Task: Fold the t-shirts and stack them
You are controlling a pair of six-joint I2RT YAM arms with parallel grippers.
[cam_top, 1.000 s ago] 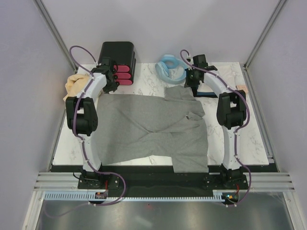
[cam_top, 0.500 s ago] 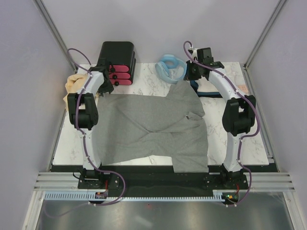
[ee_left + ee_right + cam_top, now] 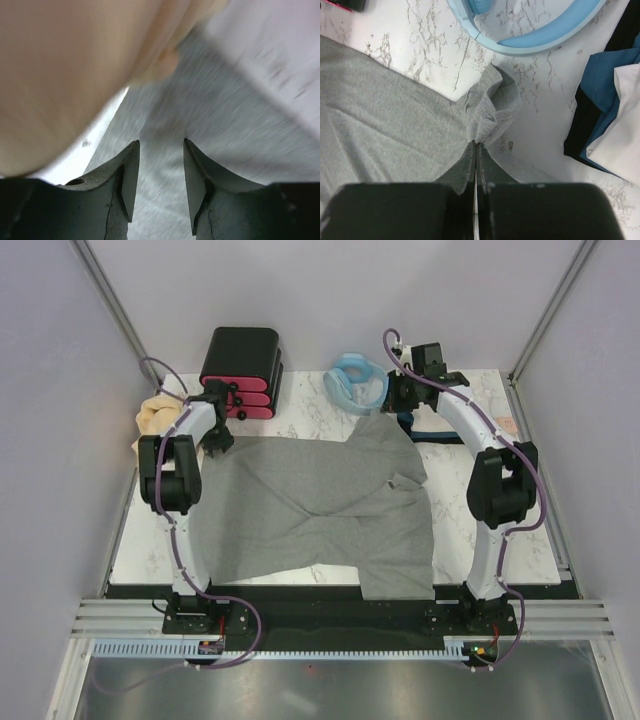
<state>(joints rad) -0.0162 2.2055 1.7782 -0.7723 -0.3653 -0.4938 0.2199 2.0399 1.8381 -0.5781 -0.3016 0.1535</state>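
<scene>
Heather-grey knit, soft and creased: the heather-grey t-shirt [image 3: 320,510] lies spread in an irregular outline over the white, veined marble table [image 3: 500,540], its near hem reaching the table's near edge. Right gripper [image 3: 476,145]: the arm is reached to the shirt's far right corner, with its jaws pressed together on a raised peak of grey cloth. Left gripper [image 3: 160,145]: the arm is bent toward the far left, with its jaws spread over grey fabric, nothing between them, beside the crumpled tan-yellow t-shirt [image 3: 152,420]. A pile of dark, blue and whitish cloth [image 3: 615,100] lies right of the pinch.
</scene>
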